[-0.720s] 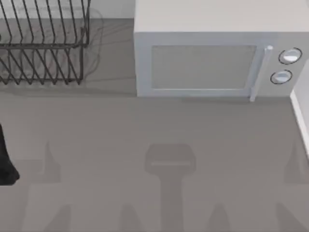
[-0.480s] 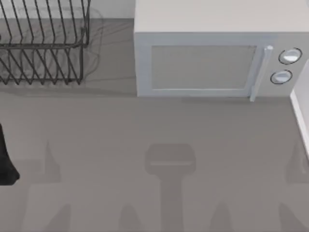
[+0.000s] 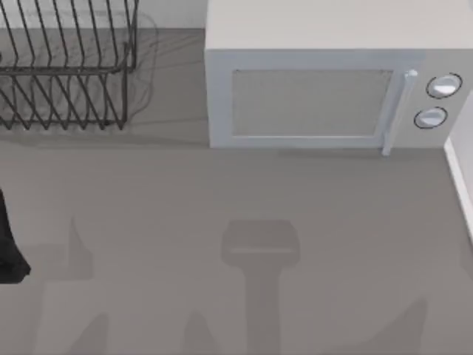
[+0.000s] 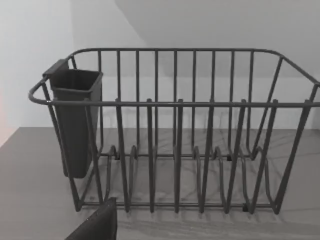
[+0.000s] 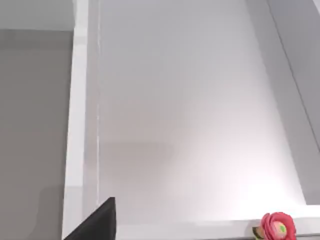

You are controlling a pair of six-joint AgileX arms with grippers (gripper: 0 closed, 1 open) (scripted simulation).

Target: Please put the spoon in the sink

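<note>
The spoon is out of view. The sink [image 5: 80, 125] is a white basin with a pale, smooth floor, seen from above in the right wrist view; its white rim [image 3: 462, 177] also edges the table at the right in the top view. A dark part of my right gripper [image 5: 95, 224] hangs over the sink's rim. My left arm [image 3: 7, 251] is a black shape at the table's left edge. A dark part of my left gripper [image 4: 97, 226] faces the dish rack [image 4: 175, 150].
A black wire dish rack [image 3: 66, 74] with a dark cutlery cup [image 4: 75, 120] stands at the back left. A white microwave [image 3: 325, 81] with its door closed fills the back middle. A small pink and green object [image 5: 275, 227] lies by the sink.
In the top view the shadows at the table's lower right have shifted and spread. The left arm, the rack and the microwave stay where they were.
</note>
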